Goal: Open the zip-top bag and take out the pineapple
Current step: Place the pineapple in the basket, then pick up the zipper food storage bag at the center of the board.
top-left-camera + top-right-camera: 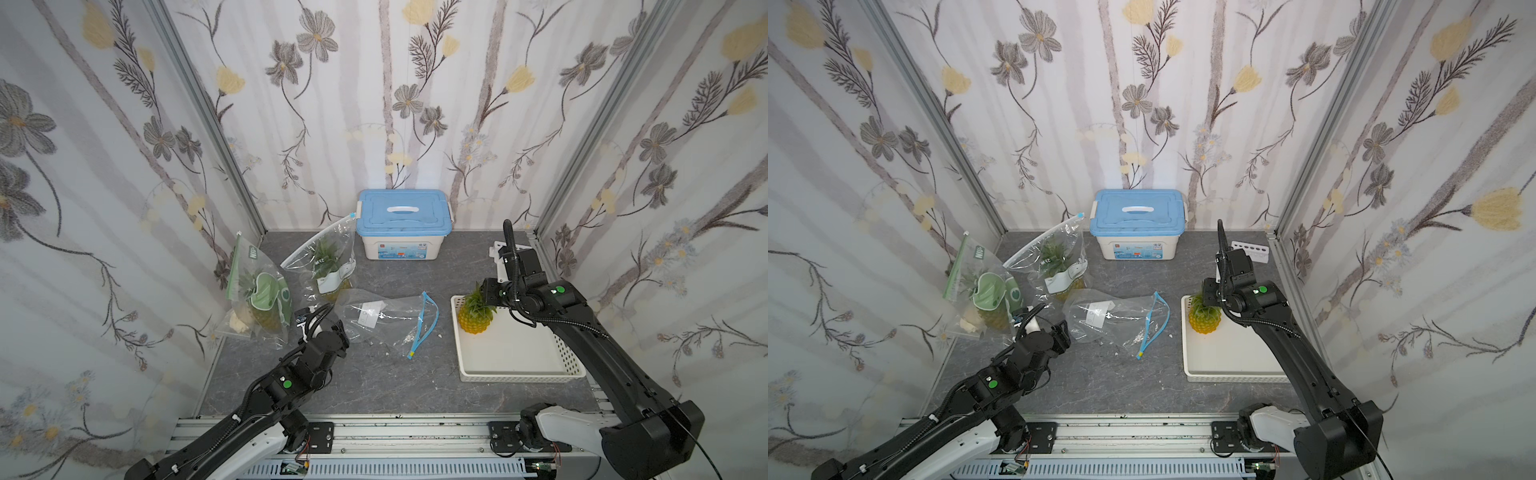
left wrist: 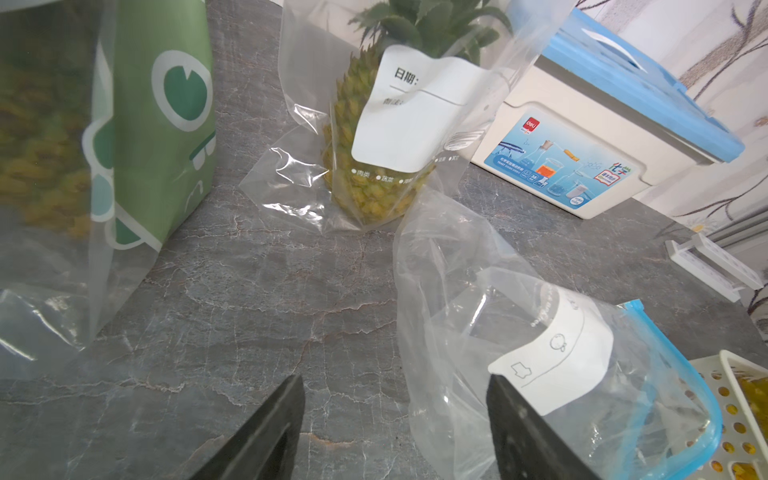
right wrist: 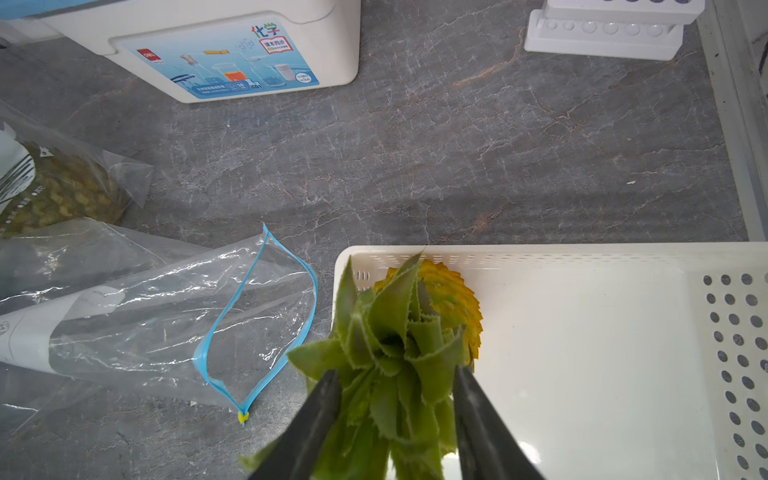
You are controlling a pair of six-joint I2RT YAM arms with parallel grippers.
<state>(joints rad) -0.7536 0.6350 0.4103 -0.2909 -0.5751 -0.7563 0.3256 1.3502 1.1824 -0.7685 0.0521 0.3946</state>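
The clear zip-top bag [image 1: 386,320] with a blue zip strip lies flat in the middle of the table, its mouth gaping and nothing inside. A yellow pineapple [image 1: 476,322] with a green crown stands upright in the far left corner of the white tray [image 1: 519,361]. My right gripper [image 3: 397,386] is above it, jaws apart on either side of the crown leaves. Low over the table, my left gripper [image 2: 395,399] is open at the bag's closed end [image 2: 449,332], and one finger [image 2: 519,415] sits above the plastic.
A green printed bag [image 1: 257,291] and a clear bag [image 1: 324,262], each with a pineapple inside, stand at the left. At the back wall is a blue-lidded white box [image 1: 403,224]. A white rack [image 1: 1250,251] sits in the back right corner.
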